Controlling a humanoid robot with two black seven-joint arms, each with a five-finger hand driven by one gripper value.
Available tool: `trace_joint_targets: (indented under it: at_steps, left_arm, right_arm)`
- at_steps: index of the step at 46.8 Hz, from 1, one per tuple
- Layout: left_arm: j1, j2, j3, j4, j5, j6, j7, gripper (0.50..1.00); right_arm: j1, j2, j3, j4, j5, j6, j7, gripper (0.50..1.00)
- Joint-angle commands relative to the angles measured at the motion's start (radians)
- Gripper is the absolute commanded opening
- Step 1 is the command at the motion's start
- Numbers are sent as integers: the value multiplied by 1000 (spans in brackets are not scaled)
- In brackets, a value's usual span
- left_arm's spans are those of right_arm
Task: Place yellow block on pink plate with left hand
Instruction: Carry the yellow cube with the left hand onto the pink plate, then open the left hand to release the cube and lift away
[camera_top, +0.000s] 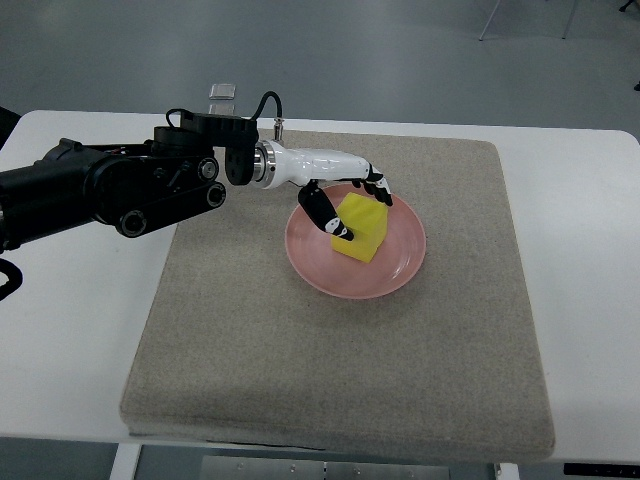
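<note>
A yellow block (364, 230) rests on the pink plate (400, 270) near the middle of the grey mat. My left hand (358, 208) reaches in from the left over the plate's far-left rim. Its thumb and fingers are closed around the block, thumb on the left face and fingers on the top right edge. The block's underside sits against the plate's inner surface. The right arm does not show.
The grey mat (300, 360) covers most of the white table (70, 330). A small clear object (222, 93) lies at the table's far edge behind my left arm.
</note>
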Motion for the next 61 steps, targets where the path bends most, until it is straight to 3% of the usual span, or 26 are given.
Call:
trace_joint_targets:
  at_steps: [1, 4, 29, 61]
  left_arm:
    - [1, 0, 0, -1, -1, 0, 0, 887]
    - [1, 2, 0, -1, -1, 0, 0, 923]
    - [-13, 51, -16, 33, -6, 3, 0, 958]
    - [39, 52, -17, 378, -78, 173, 0, 958]
  right_arm:
    - [0, 0, 0, 0, 0, 0, -1, 924]
    - [0, 0, 0, 0, 0, 0, 0, 924]
    - [0, 0, 0, 0, 0, 0, 0, 924]
    - [0, 0, 0, 0, 0, 0, -1, 924]
